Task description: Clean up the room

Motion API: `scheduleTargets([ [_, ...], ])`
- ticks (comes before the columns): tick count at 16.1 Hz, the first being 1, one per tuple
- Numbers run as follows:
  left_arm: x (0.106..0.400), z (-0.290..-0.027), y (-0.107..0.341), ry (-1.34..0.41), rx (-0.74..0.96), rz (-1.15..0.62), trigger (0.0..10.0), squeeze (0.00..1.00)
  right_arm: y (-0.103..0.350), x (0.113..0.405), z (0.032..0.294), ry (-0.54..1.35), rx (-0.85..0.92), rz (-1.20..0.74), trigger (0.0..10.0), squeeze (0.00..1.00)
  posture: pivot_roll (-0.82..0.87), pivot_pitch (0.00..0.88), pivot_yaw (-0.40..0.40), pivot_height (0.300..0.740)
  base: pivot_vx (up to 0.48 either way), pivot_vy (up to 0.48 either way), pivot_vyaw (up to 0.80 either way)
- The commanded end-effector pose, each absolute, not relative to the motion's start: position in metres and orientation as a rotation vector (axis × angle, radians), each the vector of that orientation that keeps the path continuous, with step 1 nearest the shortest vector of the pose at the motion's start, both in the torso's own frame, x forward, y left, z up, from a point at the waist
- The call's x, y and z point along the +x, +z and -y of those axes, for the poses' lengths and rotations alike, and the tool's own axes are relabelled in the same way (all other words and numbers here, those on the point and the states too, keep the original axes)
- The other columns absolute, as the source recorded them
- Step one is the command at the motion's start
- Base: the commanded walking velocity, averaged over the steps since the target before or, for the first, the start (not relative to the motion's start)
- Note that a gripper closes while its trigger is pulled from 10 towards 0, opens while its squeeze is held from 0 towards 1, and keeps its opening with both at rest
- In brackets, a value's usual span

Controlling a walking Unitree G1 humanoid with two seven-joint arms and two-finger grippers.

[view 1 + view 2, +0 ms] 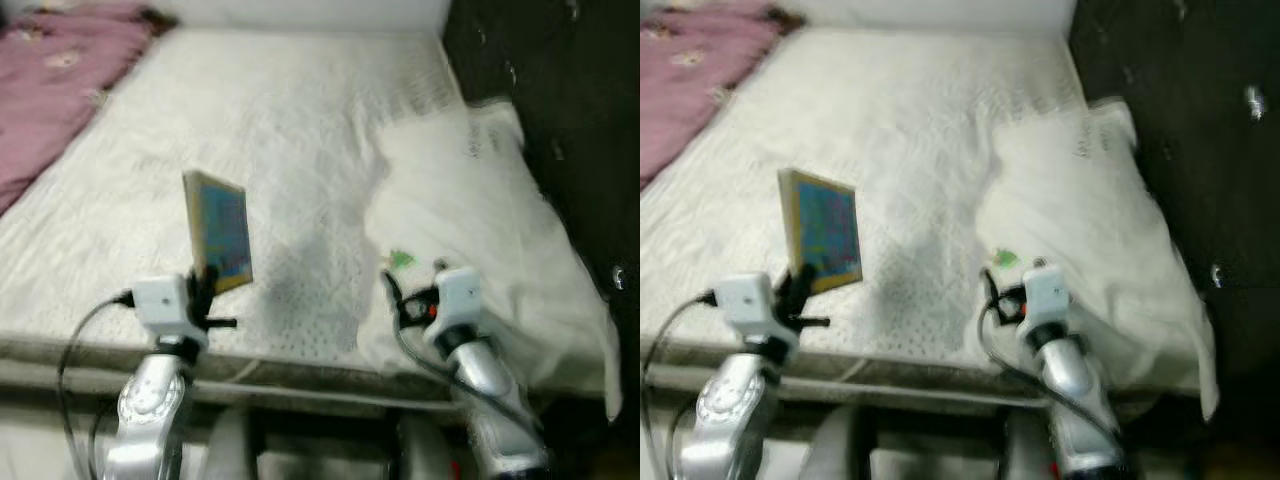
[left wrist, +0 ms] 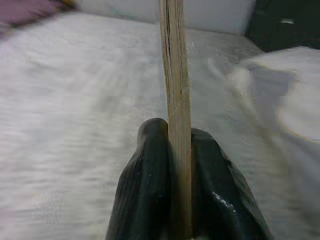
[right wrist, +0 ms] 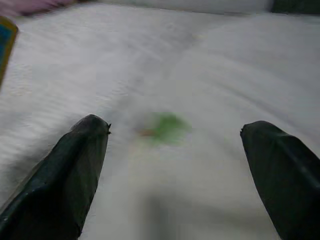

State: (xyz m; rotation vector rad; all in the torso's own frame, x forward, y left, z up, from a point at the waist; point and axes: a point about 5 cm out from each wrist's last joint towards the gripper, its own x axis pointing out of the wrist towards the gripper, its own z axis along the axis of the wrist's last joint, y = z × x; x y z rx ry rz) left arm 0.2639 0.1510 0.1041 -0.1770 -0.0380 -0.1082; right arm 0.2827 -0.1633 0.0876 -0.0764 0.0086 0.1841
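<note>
At the far left a pink blanket point(image 1: 45, 75) lay bunched along the edge of the bed point(image 1: 270, 130), well apart from both arms.

The step in hand looked like carrying off a picked-up item. The left gripper point(image 1: 203, 287) held a thin book point(image 1: 222, 232) upright above the near part of the mattress, its blue and yellow cover turned toward the robot's right. In the left wrist view the two black fingers point(image 2: 145, 195) were pressed against either face of the book's lower edge, with the page edge point(image 2: 175, 75) rising straight up between them. The book was clear of the sheet, held in the air. The next move, as I judged it, called for taking the book away from the bed to wherever it belongs while keeping the grip firm, since so thin a thing pinched near one edge could swing or slip.

Further right, the right gripper point(image 3: 175, 165) hovered low over the white bedding, its fingers spread wide with nothing between them. A small green print showed on the white pillow just ahead of it, roughly in line with the gap between the fingers but not touched by either. It was too blurred to tell what it was. If the pillow was to be picked up next, the gripper would have needed to move forward and down before closing.

The pillow point(image 1: 470, 190) lay against the dark wall point(image 1: 570, 90).
</note>
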Motion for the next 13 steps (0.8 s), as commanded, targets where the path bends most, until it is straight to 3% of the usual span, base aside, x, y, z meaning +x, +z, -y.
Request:
scheduleTargets([
  [1,0.263,-0.146,0.109,-0.143,-0.176,0.062,10.0,0.00,0.087,0.282,0.163,0.182,-0.074,-0.012,10.0,0.00,0.03,0.080,0.020,0.574,0.000,0.000,0.00],
  [5,0.263,-0.146,0.102,-0.108,-0.263,-0.026,10.0,0.00,0.086,0.282,0.164,0.181,-0.078,-0.013,10.0,0.00,0.03,0.081,0.020,0.574,0.000,0.000,0.00],
  [8,0.269,-0.131,0.115,-0.121,-0.550,-0.020,10.0,0.00,0.085,0.279,0.167,0.173,-0.088,-0.018,10.0,0.00,0.02,0.085,0.020,0.574,0.000,0.000,0.00],
  [13,0.269,-0.120,0.113,-0.151,-0.877,-0.189,10.0,0.00,0.086,0.282,0.173,0.174,-0.108,-0.023,10.0,0.00,0.03,0.101,-0.006,0.574,0.000,0.000,0.00],
])
